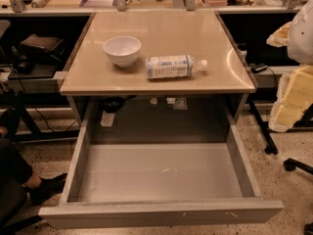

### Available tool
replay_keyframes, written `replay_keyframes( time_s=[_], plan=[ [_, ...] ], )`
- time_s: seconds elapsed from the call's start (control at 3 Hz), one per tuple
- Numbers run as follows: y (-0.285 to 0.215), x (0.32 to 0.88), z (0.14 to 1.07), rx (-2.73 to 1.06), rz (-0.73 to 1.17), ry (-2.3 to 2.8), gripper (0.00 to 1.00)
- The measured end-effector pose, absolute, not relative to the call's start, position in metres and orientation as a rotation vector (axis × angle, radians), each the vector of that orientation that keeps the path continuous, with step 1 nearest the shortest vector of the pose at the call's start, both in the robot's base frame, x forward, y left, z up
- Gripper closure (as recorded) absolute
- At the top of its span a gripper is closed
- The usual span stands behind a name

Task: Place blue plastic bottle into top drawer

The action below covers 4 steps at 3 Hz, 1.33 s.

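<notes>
Warm, yellowish light falls from above onto the tabletop (161, 28), which shines pale and carries a bright curved glint near its right edge. The white bowl (122, 50) and the blue plastic bottle (171, 66) cast short, soft shadows beneath them. Under the top it is dim, the recess a shaded grey. The top drawer (161, 173) has a dull, evenly lit floor. My gripper is at the right edge of the view.
</notes>
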<state>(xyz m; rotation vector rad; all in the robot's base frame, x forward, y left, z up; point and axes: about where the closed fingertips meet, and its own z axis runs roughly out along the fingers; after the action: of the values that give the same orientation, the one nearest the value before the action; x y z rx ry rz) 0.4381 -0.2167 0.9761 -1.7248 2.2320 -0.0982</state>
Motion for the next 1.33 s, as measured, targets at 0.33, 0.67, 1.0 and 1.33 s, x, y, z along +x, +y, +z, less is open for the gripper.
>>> replay_keyframes(
  time_s=[0.33, 0.67, 1.0, 1.33],
  plan=[
    [-0.217, 0.438, 0.976, -1.725, -0.098, 2.231, 0.00],
    [-0.210, 0.464, 1.002, -1.693, -0.105, 2.067, 0.00],
    [-0.200, 0.501, 1.041, -1.650, -0.065, 1.846, 0.00],
    [-0.188, 0.547, 1.053, -1.650, 0.033, 1.748, 0.00]
  ],
)
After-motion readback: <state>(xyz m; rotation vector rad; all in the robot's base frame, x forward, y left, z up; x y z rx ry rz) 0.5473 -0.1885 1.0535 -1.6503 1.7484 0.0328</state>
